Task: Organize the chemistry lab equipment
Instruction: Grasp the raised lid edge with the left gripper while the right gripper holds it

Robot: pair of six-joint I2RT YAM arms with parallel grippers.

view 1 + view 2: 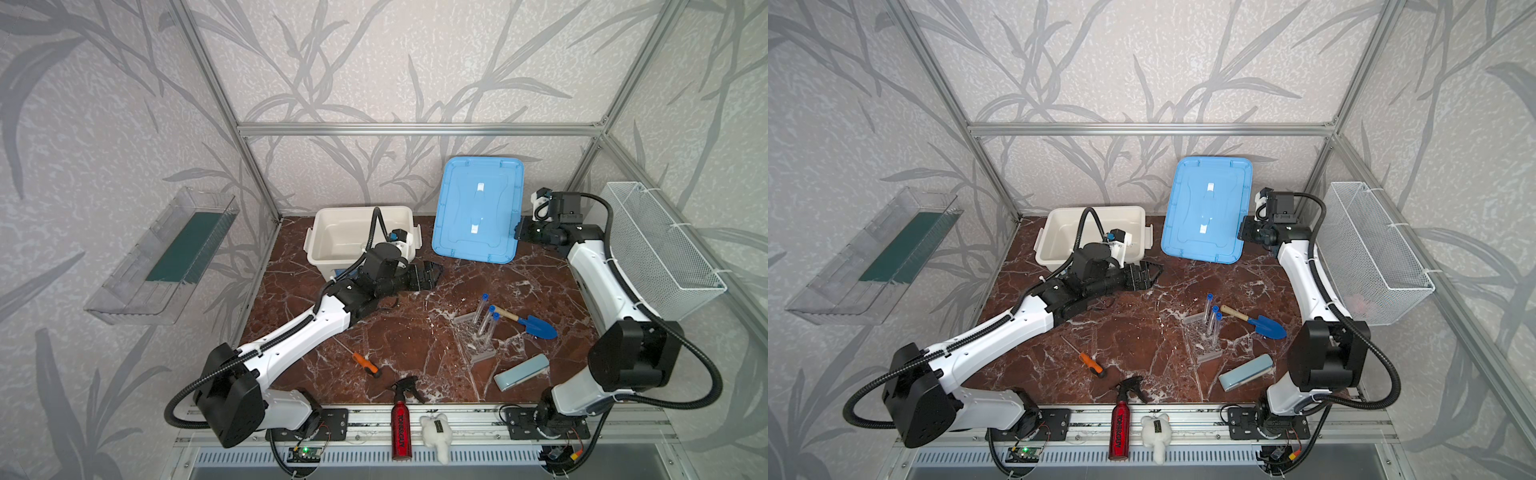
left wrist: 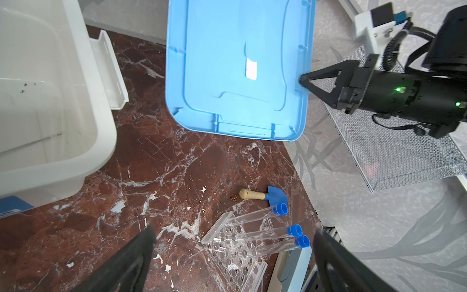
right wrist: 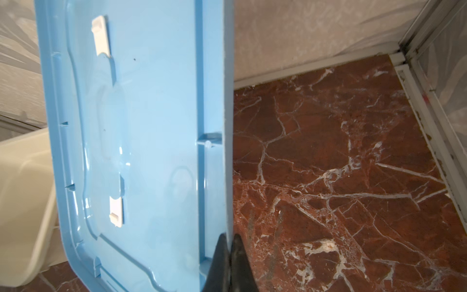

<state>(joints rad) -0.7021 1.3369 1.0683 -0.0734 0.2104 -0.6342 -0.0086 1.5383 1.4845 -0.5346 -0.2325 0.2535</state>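
The tube rack [image 1: 476, 336] holding three blue-capped tubes [image 1: 488, 320] stands mid-tabletop [image 1: 407, 332]. Left gripper [image 1: 432, 276] hovers spread; right gripper [image 1: 517, 230] pinches the blue lid [image 1: 478, 208]. Next: move the lid, probably for the white bin [image 1: 332, 232]

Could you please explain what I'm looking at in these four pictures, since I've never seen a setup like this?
It is a two-armed robot at a marble table. Two pictures look down from overhead, side by side; the other two come from cameras on each wrist. The right gripper is shut on the edge of a blue lid, holding it tilted up. The left gripper is open and holds nothing, beside a white bin. On the table stand three blue-capped tubes in a clear rack, with a blue trowel, a screwdriver, a pale blue case and a red spray bottle nearby.
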